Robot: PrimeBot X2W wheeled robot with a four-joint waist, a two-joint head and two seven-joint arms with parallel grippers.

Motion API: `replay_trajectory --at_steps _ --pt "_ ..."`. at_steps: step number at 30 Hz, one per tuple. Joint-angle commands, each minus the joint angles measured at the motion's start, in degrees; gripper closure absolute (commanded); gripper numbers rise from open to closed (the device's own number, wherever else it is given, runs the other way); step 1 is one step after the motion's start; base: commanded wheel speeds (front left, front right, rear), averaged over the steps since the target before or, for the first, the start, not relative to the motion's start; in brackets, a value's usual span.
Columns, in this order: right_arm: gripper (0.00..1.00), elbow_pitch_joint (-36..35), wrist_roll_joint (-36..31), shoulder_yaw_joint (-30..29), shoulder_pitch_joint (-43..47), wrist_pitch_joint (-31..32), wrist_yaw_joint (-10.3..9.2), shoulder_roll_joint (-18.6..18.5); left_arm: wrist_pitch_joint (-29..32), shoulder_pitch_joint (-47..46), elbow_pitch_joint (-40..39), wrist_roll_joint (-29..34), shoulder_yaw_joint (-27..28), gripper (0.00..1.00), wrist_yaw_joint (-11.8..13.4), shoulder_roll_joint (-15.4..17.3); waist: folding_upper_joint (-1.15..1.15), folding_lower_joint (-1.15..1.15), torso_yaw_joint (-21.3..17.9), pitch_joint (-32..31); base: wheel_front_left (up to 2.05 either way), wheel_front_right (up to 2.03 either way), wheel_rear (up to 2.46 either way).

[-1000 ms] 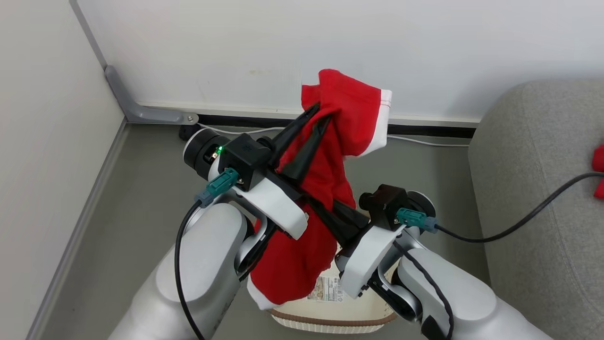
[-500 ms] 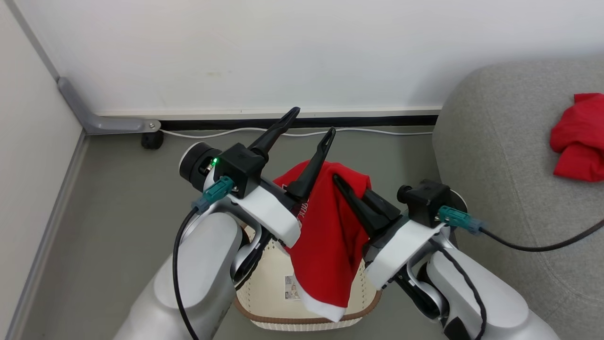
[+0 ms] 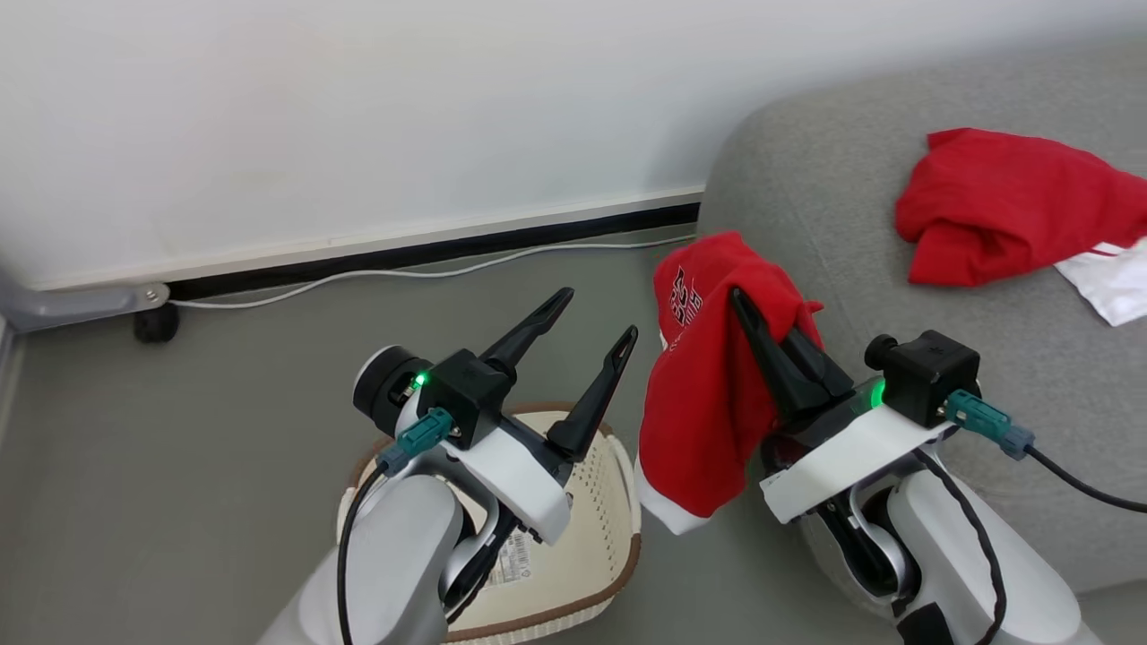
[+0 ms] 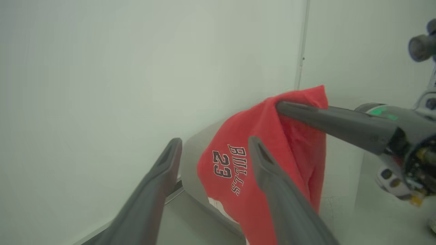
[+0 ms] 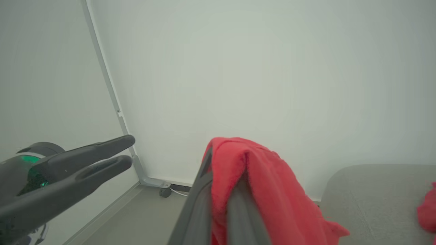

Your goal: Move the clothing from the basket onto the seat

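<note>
At the far left a smooth grey floor (image 3: 224,403) meets a flat matt white wall (image 3: 358,116), with a thin white cable (image 3: 430,271) lying slack along the dark skirting. Next comes the basket (image 3: 602,502), a cream plastic tub with rounded corners, walls dotted with small holes and a brown woven-look rim; a paper label (image 3: 513,560) lies on its inner floor, partly hidden by the left arm. Above it the left gripper (image 3: 599,313) stands with its two long, tapered dark fingers spread wide and nothing between them. To its right hangs a soft bright red jersey (image 3: 708,403), folded limply over the right gripper (image 3: 744,309), whose fingers are pressed together with the cloth pinched at their tips. The fabric falls in loose creases to a white band at its hem (image 3: 659,511), clear of the basket and in front of the seat's rounded corner; dark-and-white lettering (image 4: 228,166) reads "BULLS 23" in the left wrist view. Farthest right is the seat (image 3: 833,206), broad and grey, with a coarse woven surface. On it a second garment (image 3: 1004,206) lies crumpled, red, with white cloth at its edge.
</note>
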Motion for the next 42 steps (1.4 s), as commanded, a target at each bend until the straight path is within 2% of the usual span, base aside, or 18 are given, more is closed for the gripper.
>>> replay_trajectory --at_steps 1,11,19,26,34,42 --pt "1.00 -2.07 -0.31 0.03 0.31 -0.35 0.23 0.09 -0.33 -0.79 -1.63 -0.62 1.52 0.00 -0.39 0.74 0.00 0.00 -2.79 -0.34 0.00 0.00 0.00" --pt "1.00 -4.46 -1.19 -2.72 1.15 -0.35 0.23 -0.52 -0.33 0.85 -1.96 -2.05 0.44 0.00 -0.40 0.66 0.00 0.00 -12.79 -0.33 0.00 0.00 0.00" --pt "1.00 -6.09 -1.21 -4.52 1.79 -0.35 0.23 -1.00 -0.33 1.19 -2.00 -2.51 0.22 0.00 -0.40 0.38 0.00 0.00 -18.82 0.14 0.00 0.00 0.00" --pt "1.00 -8.84 -2.80 -9.70 3.47 -0.35 0.23 -2.26 -0.34 -1.25 -1.67 -3.45 -2.97 0.00 -0.40 -0.17 0.00 0.00 -19.73 1.72 0.00 0.00 0.00" --pt "1.00 -11.58 -5.13 -14.40 4.48 -0.35 0.23 -3.47 -0.34 -1.85 -1.12 -3.80 -4.21 0.00 -0.40 -0.42 0.00 0.00 -20.28 2.99 0.00 0.00 0.00" --pt "1.00 -11.37 -6.43 -19.38 0.31 -0.35 0.23 -5.19 -0.34 -2.16 -0.97 -3.62 -5.41 0.00 -0.40 -0.35 0.00 0.00 -20.31 7.05 0.00 0.00 0.00"
